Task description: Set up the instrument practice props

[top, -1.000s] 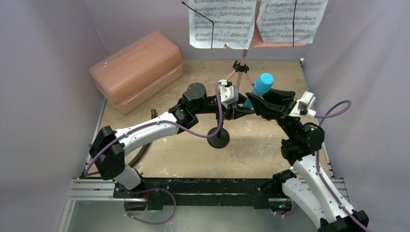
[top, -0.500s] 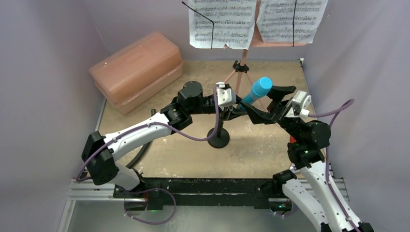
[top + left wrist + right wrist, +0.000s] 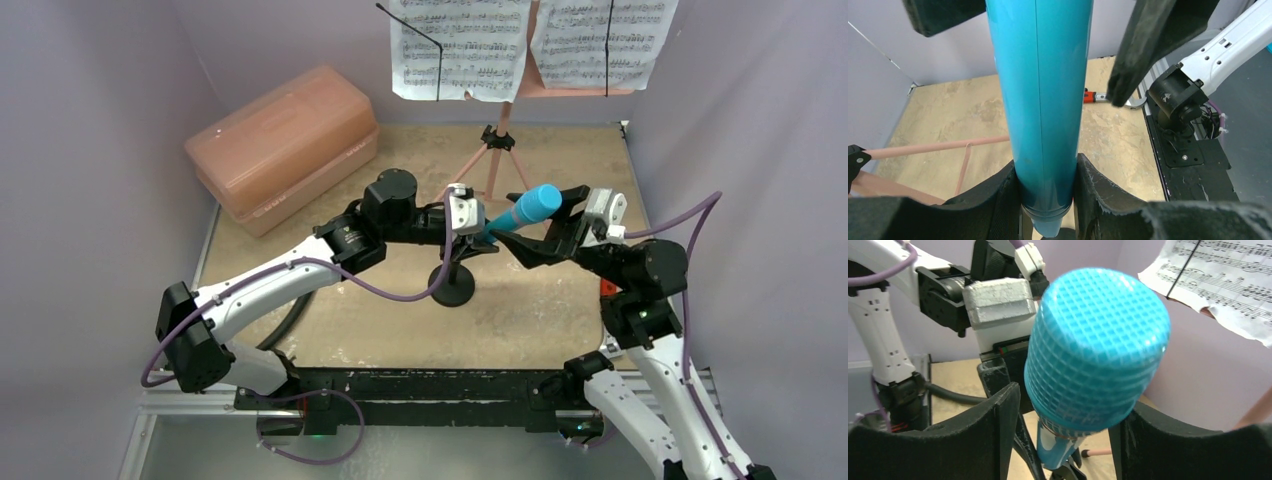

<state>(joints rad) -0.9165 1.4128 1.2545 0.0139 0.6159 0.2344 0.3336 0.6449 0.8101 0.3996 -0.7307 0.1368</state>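
Note:
My left gripper is shut on the lower handle of the cyan toy microphone, which tilts up and to the right above the small black mic stand. The left wrist view shows both pads pressed on the handle. My right gripper is open, its jaws standing either side of the mesh head with a gap on the left side. The pink music stand stands at the back and holds two white pages.
A large translucent pink case lies at the back left. A black cable curls by the left arm near the front. Purple walls close in on both sides. A pink tripod leg runs along the floor below the left gripper.
The right gripper still has its open jaws either side of the microphone's head. The left gripper has lowered the microphone and tilted it flatter, closer to the mic stand.

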